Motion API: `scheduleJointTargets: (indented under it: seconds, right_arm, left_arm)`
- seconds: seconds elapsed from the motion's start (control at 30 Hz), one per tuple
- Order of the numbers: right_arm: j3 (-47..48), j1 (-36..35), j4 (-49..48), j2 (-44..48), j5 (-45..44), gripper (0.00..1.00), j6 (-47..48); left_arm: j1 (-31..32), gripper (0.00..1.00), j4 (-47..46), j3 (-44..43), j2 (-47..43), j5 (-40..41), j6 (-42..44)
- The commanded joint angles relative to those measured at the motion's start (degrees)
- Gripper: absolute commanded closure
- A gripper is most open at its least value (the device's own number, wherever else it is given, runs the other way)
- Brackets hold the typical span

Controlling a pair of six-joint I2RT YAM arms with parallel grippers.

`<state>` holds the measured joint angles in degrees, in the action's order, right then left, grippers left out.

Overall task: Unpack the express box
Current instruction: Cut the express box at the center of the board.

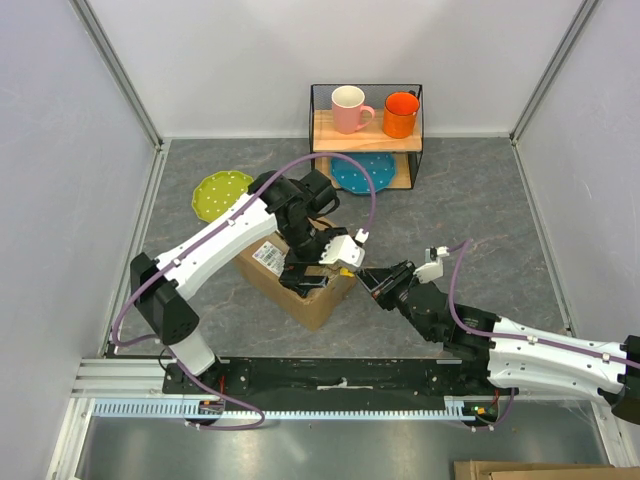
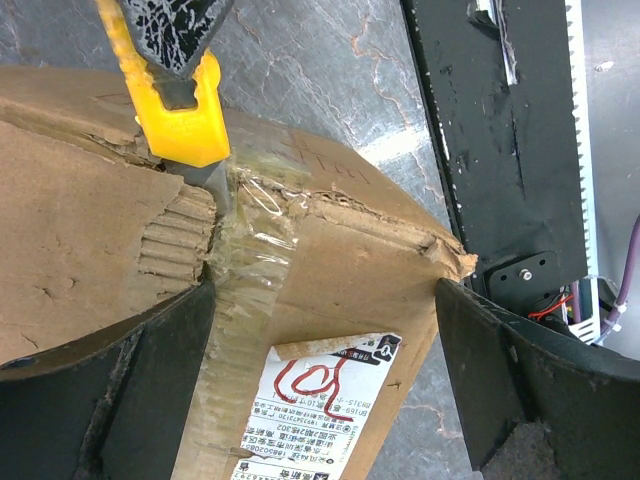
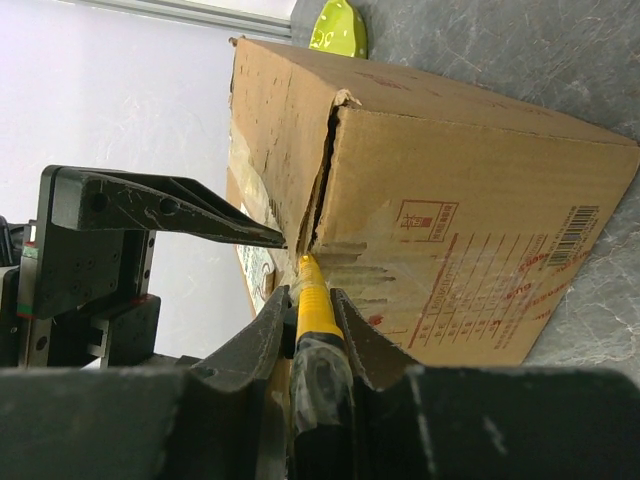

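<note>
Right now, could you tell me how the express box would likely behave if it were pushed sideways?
It would probably slide rather than tip, as the express box sits broad and low. Its corrugated walls look stiff, though the torn flap edge would likely crumple.

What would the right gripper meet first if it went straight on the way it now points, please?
Most likely the express box: the yellow cutter clamped in the right gripper has its tip at the box's taped seam, so the cardboard comes first.
</note>
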<state>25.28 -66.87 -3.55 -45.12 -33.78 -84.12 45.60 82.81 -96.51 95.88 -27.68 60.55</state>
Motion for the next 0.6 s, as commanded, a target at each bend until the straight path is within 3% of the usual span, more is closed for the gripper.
scheduleJointTargets:
  seconds: [0.0, 0.4, 0.57]
  right_arm:
    - [-2.51, -0.89, 2.34, -2.33, 7.5, 1.0, 2.82]
    - [-2.78, -4.32, -4.09, -8.05, 9.78, 1.0, 2.47]
    - [-3.13, -4.5, -3.04, -7.17, 9.26, 1.0, 2.64]
  left_arm:
    - [-1.39, 0.01, 2.71, -0.79, 3.61, 4.12, 2.81]
    - [-1.48, 0.01, 0.78, -0.61, 8.8, 7.02, 3.17]
    - [-1.13, 0.01, 5.34, -6.05, 9.77, 4.23, 3.52]
